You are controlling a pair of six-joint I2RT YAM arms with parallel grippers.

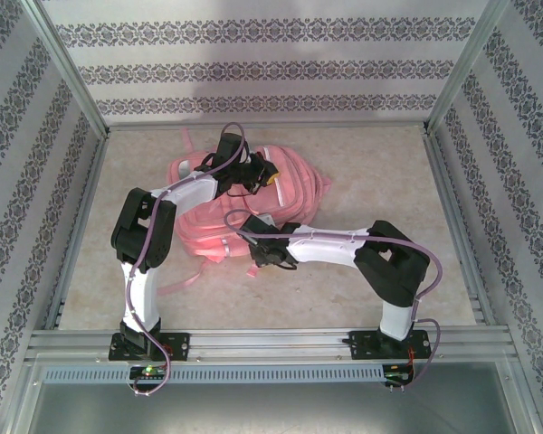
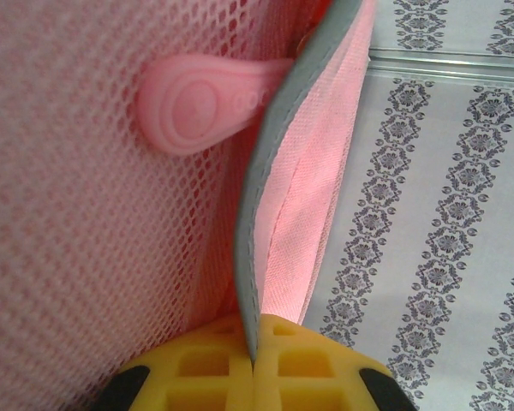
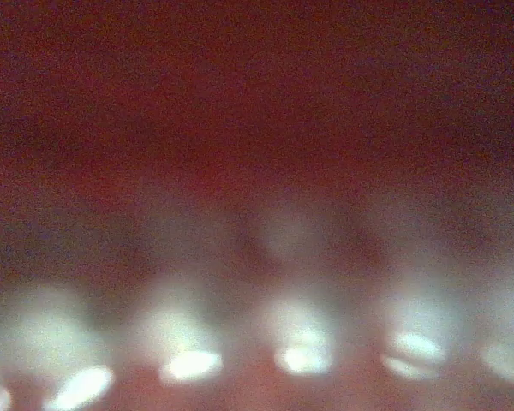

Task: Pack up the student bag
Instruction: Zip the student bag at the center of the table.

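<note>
A: Bag (image 1: 299, 194) where?
B: Mid table (image 1: 389, 271), left of ctr, toward far edge. L claw (image 2: 255, 355) is pinched shut on its grey trim (image 2: 259, 214). Looks like the opening step.
A: R claw (image 1: 270, 250)?
B: At bag's near edge; can't tell its state. Next prob needs a 2nd grip to spread the mouth.
A: Views?
B: L wrist gives the pinch, top the layout; R wrist is blurred red.

free: table (image 1: 389, 194) right of student bag (image 1: 299, 194) | blocked: 3 walls (image 1: 253, 63) around
</note>
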